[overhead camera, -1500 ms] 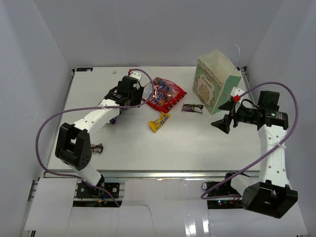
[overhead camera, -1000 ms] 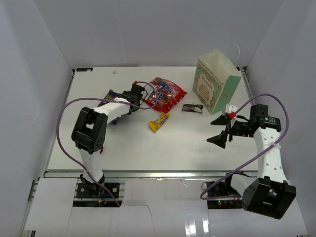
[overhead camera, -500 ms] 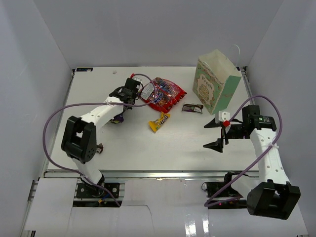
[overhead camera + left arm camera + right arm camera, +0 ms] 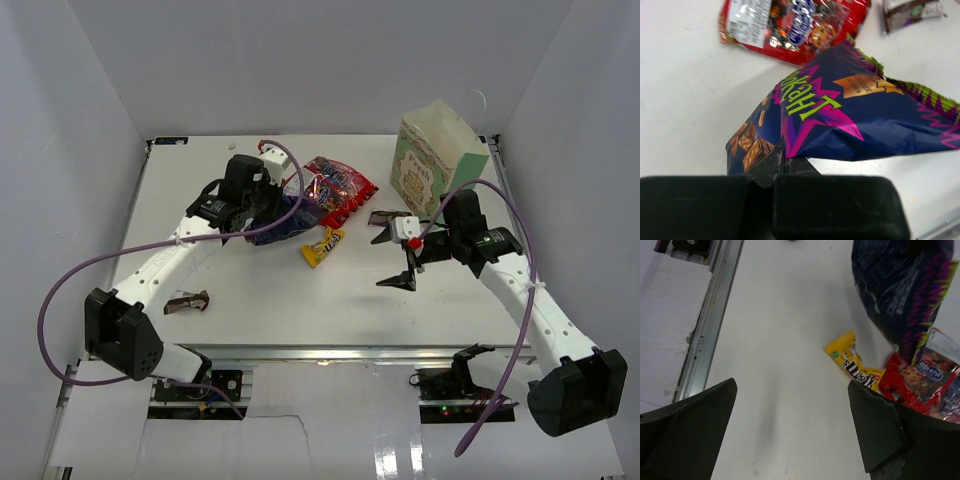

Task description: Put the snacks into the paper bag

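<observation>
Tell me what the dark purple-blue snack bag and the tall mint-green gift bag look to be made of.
Purple-blue snack bag: probably thin plastic film with a slight sheen; it creases sharply and has a zigzag-cut edge. Mint-green and cream gift bag: seemingly matte paper or thin card; it stands upright with crisp folded edges and no glare.

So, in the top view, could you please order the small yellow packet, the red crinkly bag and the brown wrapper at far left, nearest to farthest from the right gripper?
1. Small yellow packet, left of the right gripper.
2. Red crinkly candy bag, farther back.
3. Dark brown wrapper, far left.
</observation>
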{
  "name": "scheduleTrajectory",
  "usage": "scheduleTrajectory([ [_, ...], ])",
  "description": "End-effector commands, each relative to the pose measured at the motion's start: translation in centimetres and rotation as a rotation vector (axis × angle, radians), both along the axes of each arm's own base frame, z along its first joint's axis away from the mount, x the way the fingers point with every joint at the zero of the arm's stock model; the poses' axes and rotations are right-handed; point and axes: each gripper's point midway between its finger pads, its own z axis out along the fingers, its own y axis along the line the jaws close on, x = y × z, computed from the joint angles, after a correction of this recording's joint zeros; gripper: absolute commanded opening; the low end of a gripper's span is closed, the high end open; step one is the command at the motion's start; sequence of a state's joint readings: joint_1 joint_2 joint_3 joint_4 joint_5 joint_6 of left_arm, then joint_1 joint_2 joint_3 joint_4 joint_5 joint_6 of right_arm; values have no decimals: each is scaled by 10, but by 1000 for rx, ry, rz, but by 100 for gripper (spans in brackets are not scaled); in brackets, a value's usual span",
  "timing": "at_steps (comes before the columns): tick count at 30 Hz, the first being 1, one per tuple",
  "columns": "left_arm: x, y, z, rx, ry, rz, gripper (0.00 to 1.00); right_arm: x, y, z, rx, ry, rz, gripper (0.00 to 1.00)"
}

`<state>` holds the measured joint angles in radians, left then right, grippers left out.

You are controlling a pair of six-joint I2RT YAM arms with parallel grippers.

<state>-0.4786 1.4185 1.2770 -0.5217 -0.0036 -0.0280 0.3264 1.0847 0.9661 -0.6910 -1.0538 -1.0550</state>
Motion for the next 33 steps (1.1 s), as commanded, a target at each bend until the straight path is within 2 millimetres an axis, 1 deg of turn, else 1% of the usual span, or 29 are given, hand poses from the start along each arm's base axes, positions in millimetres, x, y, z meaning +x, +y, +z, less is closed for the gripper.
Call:
scheduleTrajectory([
  [1, -16, -28, 52, -188, -111, -152, 0, 18, 23, 44, 98, -262, 91, 98],
  [2, -21, -30, 54, -203, -113, -176, 0, 26, 27, 46, 85, -297, 77, 98],
  [3, -30, -36, 62, -236, -121, -223, 0, 31, 37, 56, 111, -327, 76, 99],
  [5, -38, -40, 64, -265, -113, -253, 0, 42, 49, 56, 104, -317, 52, 98],
  [6, -42, -42, 66, -278, -110, -267, 0, 41, 61, 66, 124, -304, 54, 98],
  [8, -52, -46, 67, -309, -92, -300, 0, 54, 73, 61, 103, -289, 2, 98],
  [9, -55, -48, 68, -319, -87, -315, 0, 53, 86, 64, 125, -298, -7, 98],
  [10, -60, -50, 68, -334, -78, -334, 0, 60, 92, 59, 116, -297, -35, 98],
  [11, -63, -50, 64, -341, -62, -336, 0, 67, 98, 56, 100, -304, -69, 98],
  [12, -66, -51, 62, -348, -55, -347, 0, 72, 102, 60, 102, -308, -81, 98],
  [13, -70, -53, 62, -358, -49, -361, 0, 81, 106, 52, 79, -291, -97, 98],
  [14, -74, -53, 57, -362, -35, -367, 0, 87, 108, 52, 71, -295, -110, 98],
  [16, -79, -54, 59, -377, -37, -381, 0, 97, 113, 53, 59, -320, -111, 99],
  [19, -86, -55, 56, -393, -25, -401, 0, 100, 118, 55, 62, -321, -85, 100],
  [20, -89, -55, 58, -400, -28, -409, 0, 100, 119, 56, 63, -318, -81, 100],
  [21, -90, -56, 56, -403, -22, -415, 0, 101, 120, 57, 63, -320, -82, 96],
  [23, -93, -56, 57, -405, -25, -419, 0, 103, 118, 68, 70, -347, -99, 94],
  [24, -93, -55, 54, -402, -21, -417, 0, 103, 116, 72, 74, -361, -104, 94],
  [25, -94, -54, 54, -400, -23, -418, 0, 100, 113, 82, 86, -386, -105, 94],
  [27, -97, -54, 53, -403, -19, -426, 0, 96, 111, 89, 91, -405, -95, 95],
  [29, -101, -56, 54, -414, -12, -445, 0, 91, 112, 88, 81, -385, -62, 97],
  [33, -108, -58, 60, -433, -14, -472, 0, 93, 122, 63, 51, -337, -7, 97],
])
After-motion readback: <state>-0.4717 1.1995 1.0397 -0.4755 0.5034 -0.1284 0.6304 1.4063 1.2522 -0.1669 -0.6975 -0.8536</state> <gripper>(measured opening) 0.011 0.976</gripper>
